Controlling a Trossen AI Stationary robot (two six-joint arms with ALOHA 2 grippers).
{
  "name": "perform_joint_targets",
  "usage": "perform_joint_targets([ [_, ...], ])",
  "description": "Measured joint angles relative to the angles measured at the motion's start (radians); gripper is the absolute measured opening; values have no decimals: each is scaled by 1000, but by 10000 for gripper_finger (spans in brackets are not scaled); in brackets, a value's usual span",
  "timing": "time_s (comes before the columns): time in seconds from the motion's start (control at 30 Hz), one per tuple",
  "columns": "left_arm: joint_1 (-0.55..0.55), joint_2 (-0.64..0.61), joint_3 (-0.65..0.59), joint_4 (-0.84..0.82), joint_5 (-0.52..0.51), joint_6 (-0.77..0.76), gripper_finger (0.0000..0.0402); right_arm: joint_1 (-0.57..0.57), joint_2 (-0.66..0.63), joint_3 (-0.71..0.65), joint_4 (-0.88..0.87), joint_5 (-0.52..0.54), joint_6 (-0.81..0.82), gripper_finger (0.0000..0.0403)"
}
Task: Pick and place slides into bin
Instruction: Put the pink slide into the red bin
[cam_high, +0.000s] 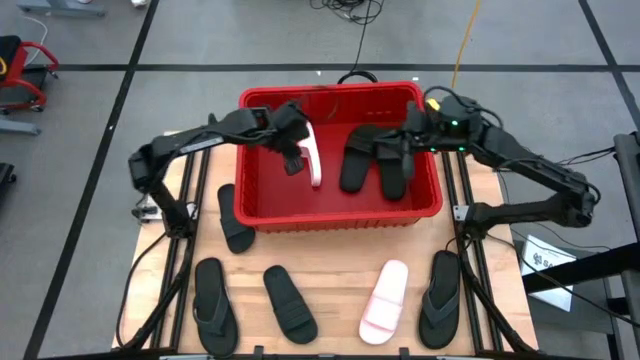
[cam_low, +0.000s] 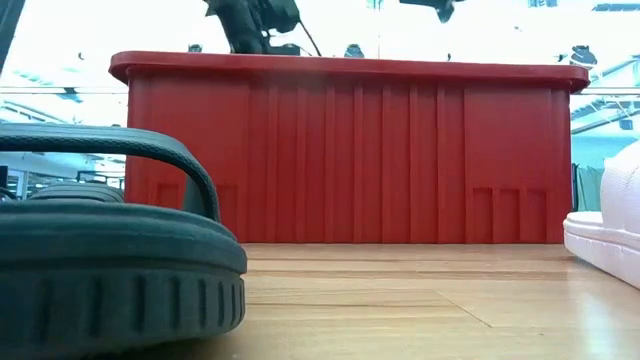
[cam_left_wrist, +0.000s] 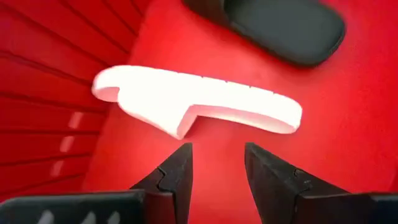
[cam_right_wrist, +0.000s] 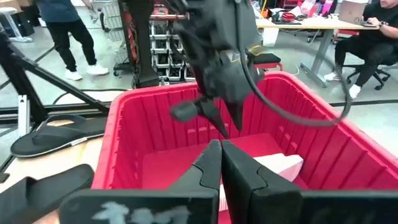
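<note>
Inside the bin, three slides are visible in the high view: one pale slide near the middle-left of the floor and two black slides lying side by side toward the right wall. On the table in front of the bin, five remain: a black slide just beside the bin's left front corner, a black thong flip-flop, a black wide-strap slide, a second pale slide and a further black flip-flop at the right. By this count the task is judged under half complete. The left gripper hangs over the bin interior directly above the pale slide; its fingers stand parted with a clear gap between them and nothing held, and the slide appears to lie free below them. The right gripper sits over the bin's right portion with its fingers pressed together and empty. The pale slide in the bin has its long axis running roughly front to back of the table, parallel to the bin's short walls, and it appears tipped on edge, showing its profile; which end is the toe cannot be determined. The two black slides in the bin lie roughly parallel to it, slightly angled. The slides on the table also run broadly front to back, each skewed a little.
</note>
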Motion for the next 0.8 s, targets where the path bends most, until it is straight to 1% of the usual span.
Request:
perform_joint_targets([
  [0.03,4,19,0,0,0,1,140,0,-13,0,-16,5,-3,1],
  [0.17,10,97,1,3,1,13,140,0,-55,0,-73,76,-34,1],
  [0.33,10,173,2,8,-3,68,140,0,-70,0,-105,153,-42,1],
  [0.43,13,212,2,22,-12,88,140,0,-66,0,-115,153,-47,1],
  [0.53,18,232,2,76,-32,98,140,0,-60,0,-114,153,-52,1],
  [0.7,23,236,2,166,-33,101,140,-1,-59,0,-112,153,-52,0],
  [0.8,28,236,2,187,-28,103,140,-1,-59,-1,-112,153,-50,0],
])
